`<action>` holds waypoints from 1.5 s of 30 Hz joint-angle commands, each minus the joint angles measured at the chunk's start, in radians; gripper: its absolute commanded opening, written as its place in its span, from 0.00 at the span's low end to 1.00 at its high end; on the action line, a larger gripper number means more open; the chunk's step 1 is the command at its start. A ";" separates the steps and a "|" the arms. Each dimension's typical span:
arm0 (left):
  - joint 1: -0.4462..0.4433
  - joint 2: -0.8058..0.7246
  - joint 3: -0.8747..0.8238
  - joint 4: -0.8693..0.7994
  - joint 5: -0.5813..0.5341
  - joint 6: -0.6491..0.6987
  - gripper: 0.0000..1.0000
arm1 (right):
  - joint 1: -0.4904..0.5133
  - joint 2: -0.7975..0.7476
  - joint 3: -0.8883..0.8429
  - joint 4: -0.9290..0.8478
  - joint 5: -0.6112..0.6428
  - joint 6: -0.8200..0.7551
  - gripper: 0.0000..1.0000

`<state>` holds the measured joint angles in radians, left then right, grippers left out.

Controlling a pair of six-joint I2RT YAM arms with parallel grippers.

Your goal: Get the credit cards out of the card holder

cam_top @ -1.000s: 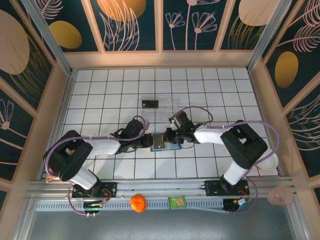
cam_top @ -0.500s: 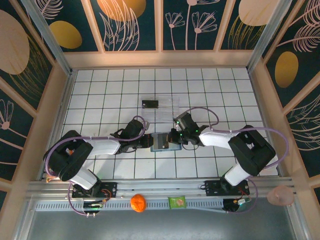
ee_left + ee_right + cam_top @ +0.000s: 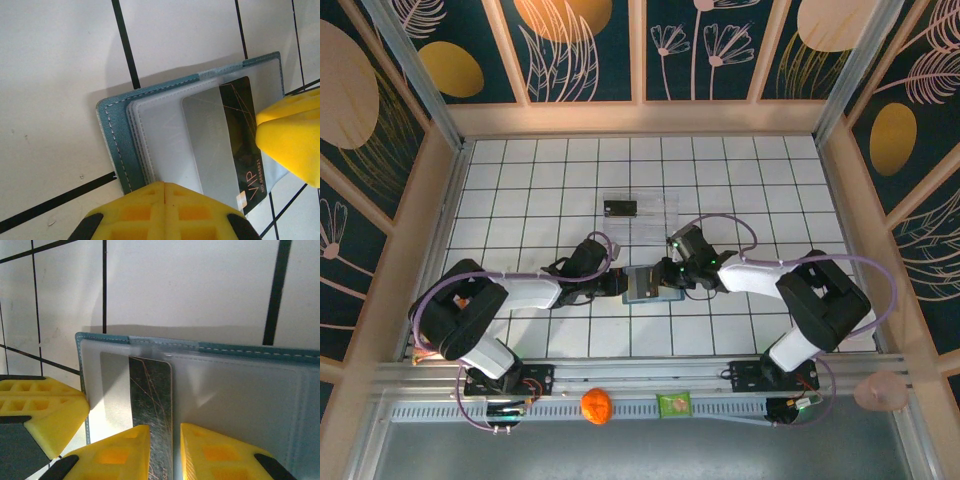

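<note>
The holder point(image 3: 648, 284) lies open on the tabletop point(image 3: 520, 180), between my two arms. My left jaws are closed and press down on the holder's edge on my left. My right jaws are over its middle, a little apart, straddling the VIP card point(image 3: 152, 390). As far as I can tell they are not pinching it. That card is mostly inside its clear sleeve. Beyond the holder, a tray point(image 3: 665, 205) holds another black card point(image 3: 620, 208). I judge that one card is out and at least this one is left to pull.
</note>
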<state>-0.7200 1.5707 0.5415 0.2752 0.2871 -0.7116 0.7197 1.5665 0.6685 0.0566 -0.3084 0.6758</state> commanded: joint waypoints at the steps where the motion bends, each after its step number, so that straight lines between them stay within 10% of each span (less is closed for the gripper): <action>1: -0.006 0.040 -0.011 -0.049 0.017 -0.005 0.00 | 0.001 0.034 0.008 0.016 -0.026 -0.014 0.23; 10: -0.006 0.030 -0.012 -0.054 0.009 -0.005 0.00 | -0.007 0.032 -0.005 -0.023 0.028 -0.020 0.00; 28: -0.006 -0.036 0.011 -0.083 -0.045 0.020 0.00 | -0.039 -0.227 -0.044 -0.117 0.160 -0.108 0.00; 36: -0.004 -0.224 -0.007 -0.028 -0.081 0.049 0.41 | -0.047 -0.345 0.001 -0.081 0.110 -0.212 0.00; 45: 0.080 -0.370 -0.179 0.408 0.099 -0.065 0.74 | -0.105 -0.453 -0.059 0.211 -0.135 -0.163 0.00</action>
<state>-0.6739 1.2316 0.4103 0.4702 0.3035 -0.7200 0.6350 1.1431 0.6346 0.1165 -0.3305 0.4965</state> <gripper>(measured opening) 0.728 0.047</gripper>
